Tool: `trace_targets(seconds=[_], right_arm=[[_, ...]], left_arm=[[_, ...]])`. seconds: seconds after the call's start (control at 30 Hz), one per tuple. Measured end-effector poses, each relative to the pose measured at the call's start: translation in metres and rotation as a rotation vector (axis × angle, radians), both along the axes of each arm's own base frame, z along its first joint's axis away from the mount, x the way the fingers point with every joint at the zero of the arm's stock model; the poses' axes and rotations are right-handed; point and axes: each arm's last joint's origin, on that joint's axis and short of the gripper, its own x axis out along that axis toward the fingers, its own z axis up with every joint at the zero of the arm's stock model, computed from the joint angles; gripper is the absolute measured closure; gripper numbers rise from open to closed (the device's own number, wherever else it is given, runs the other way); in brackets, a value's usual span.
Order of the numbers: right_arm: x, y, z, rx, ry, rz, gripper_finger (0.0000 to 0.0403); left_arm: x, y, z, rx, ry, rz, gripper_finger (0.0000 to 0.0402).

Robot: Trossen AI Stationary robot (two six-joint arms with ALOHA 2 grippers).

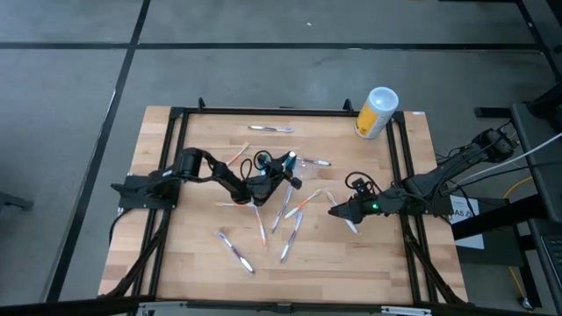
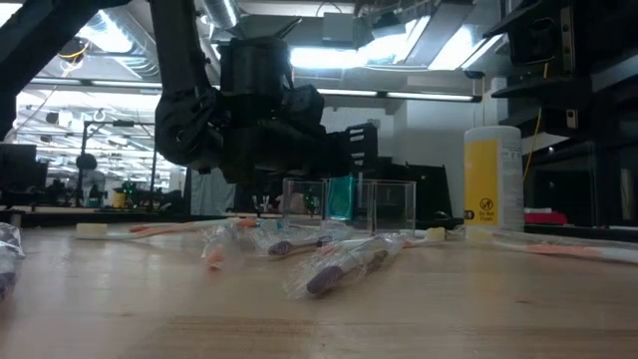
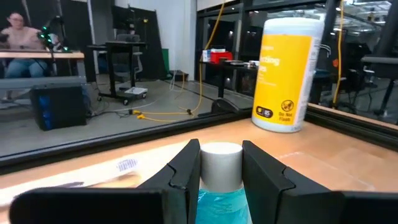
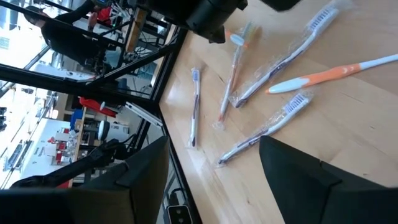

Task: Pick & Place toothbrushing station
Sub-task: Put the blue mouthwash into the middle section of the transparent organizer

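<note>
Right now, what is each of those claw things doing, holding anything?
Left gripper: fingers closed on a white-capped bottle of blue liquid.
Right gripper: fingers open, holding nothing, above wrapped toothbrushes.

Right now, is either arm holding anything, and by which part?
The left gripper has its jaws closed on a small teal bottle at the white cap. The right gripper holds nothing, jaws open.

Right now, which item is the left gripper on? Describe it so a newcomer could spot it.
Start at the wooden table and follow the left arm to the left gripper near the middle. It is closed around a small bottle of blue-green liquid with a white cap, beside the clear holder. Everything else loose nearby is a flat toothbrush, wrapped or bare; the yellow canister stands at the far edge.
</note>
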Motion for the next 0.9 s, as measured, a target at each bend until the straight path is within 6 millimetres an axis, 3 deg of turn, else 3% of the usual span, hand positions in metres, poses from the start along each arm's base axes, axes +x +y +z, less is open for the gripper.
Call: trace_targets(seconds=[0.9], right_arm=[[0.000,0.000,0.000,0.005,0.000,0.000,0.0151]], left_arm=[[0.000,0.019,0.005,0.043,-0.005,-0.032,0.0287]])
